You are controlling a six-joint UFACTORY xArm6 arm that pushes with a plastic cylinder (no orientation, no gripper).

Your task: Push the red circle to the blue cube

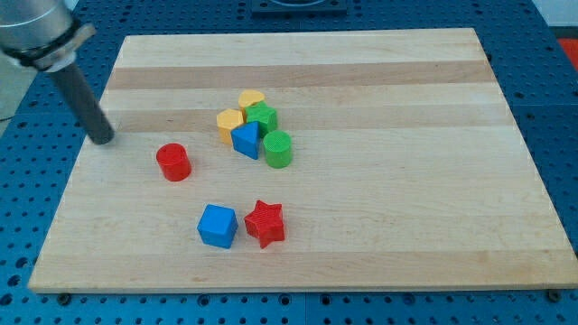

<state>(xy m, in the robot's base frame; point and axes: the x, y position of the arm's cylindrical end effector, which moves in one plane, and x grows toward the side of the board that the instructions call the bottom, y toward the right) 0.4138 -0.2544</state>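
Views: only one camera view is given, so no part is shared between two views.
Position: the camera is high, in front of the near edge of the desk (361,99), and outside it.
Direction: it looks forward and down at a slant; the far edge appears shorter than the near edge.
Distance: medium; the whole wooden desk fits in the frame, with all four edges visible.
Margins: a blue perforated base (555,108) shows at left, right and near sides.
Rod: it enters from the far left corner; my tip (104,140) is visible.
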